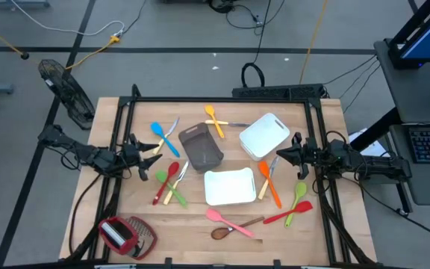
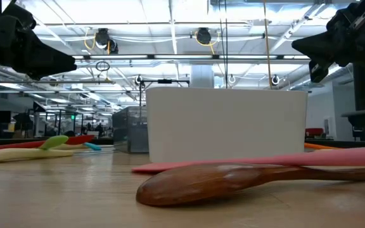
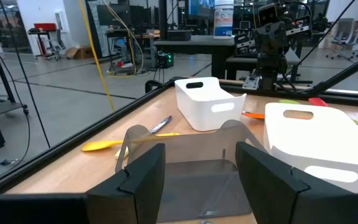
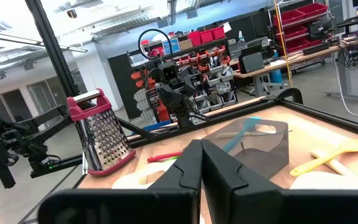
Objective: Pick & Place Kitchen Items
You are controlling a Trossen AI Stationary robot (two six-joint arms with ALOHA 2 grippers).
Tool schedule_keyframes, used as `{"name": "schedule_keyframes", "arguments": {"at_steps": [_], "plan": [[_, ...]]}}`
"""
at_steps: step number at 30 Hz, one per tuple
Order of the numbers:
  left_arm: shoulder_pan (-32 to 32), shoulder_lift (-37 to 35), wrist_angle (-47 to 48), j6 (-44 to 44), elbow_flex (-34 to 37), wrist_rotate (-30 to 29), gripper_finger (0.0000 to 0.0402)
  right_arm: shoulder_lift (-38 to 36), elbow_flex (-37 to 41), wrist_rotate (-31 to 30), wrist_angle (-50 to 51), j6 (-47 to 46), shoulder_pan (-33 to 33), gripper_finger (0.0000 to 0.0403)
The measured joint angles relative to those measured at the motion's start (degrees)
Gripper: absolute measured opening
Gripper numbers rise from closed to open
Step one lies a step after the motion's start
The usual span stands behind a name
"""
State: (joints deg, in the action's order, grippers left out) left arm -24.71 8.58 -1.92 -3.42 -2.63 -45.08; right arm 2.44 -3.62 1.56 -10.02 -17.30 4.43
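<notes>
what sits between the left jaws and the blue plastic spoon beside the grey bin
The cream handle of a knife does. In the high view the left gripper, jaws open, hangs at the table's left edge, and the blue plastic spoon lies just beyond it, left of the grey bin.

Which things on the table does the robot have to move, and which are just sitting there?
To move: blue plastic spoon, yellow plastic spoon, brown wooden spoon, pink plastic spatula, orange plastic spoon.

Just there: two white rectangular trays, grey bin, red-and-wire-mesh grater.
</notes>
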Motion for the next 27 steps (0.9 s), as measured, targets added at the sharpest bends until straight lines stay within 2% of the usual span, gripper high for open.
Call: {"name": "schedule_keyframes", "arguments": {"at_steps": [27], "plan": [[0.0,0.0,0.0,0.13,0.0,0.02,0.02,-0.01,-0.01,-1.53,-0.02,0.02,-0.02,0.0]]}}
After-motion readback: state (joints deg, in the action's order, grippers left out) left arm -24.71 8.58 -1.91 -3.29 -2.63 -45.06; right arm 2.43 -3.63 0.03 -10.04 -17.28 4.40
